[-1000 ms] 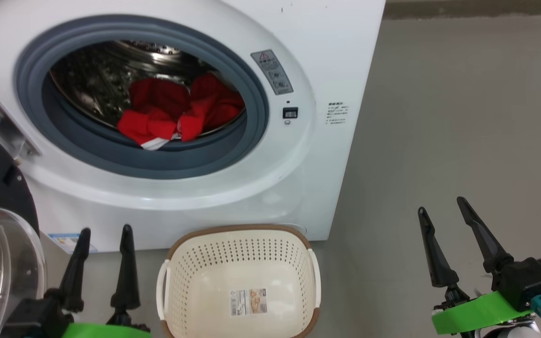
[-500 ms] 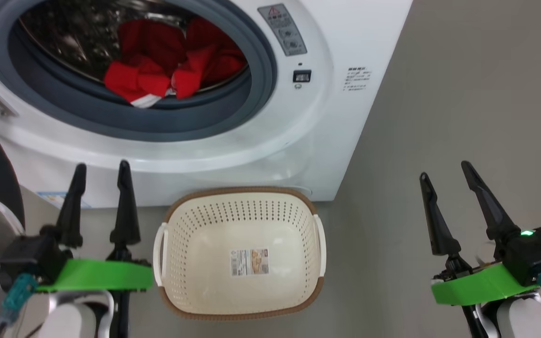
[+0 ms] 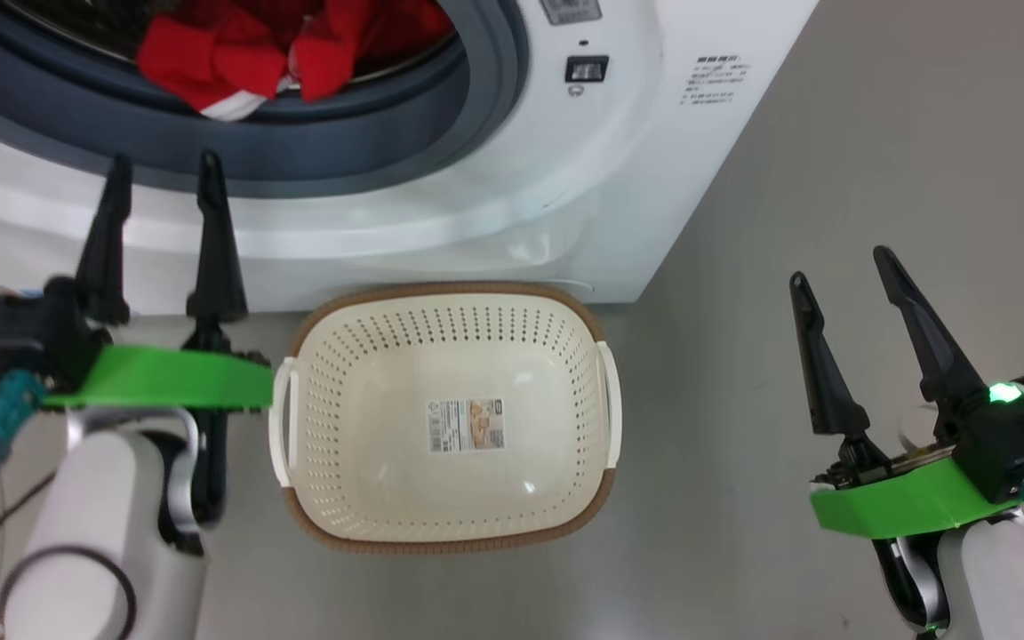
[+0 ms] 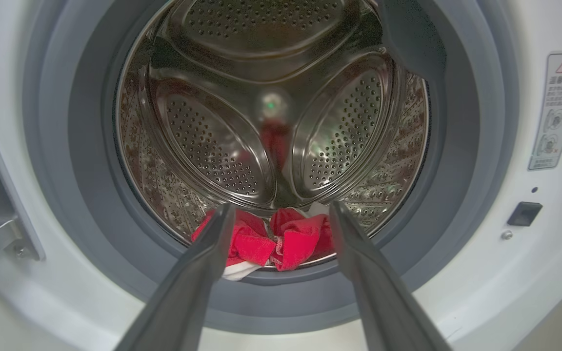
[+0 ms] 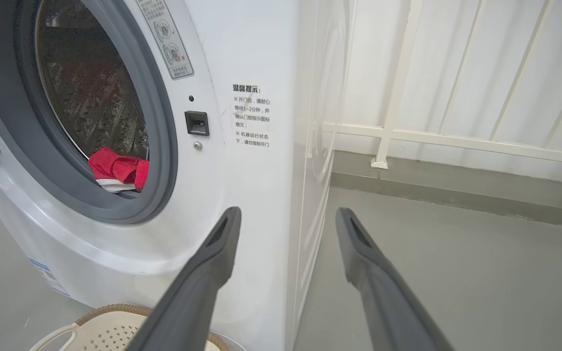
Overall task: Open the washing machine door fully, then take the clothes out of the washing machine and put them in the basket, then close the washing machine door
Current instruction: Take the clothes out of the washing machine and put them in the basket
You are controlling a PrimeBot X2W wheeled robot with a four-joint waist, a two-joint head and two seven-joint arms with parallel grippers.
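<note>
Grey floor [image 3: 832, 133]: one basket [image 3: 361, 462], one washing machine [image 3: 476, 213] — left tool [image 3: 164, 160], right tool [image 3: 839, 265] gape empty.

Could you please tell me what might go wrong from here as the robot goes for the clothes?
1. The clothes lie bunched at the drum's front edge against the grey ring; the open left gripper might pinch the ring or lift only part of the pile.
2. The basket stands close beside that gripper, which could knock it aside.
</note>
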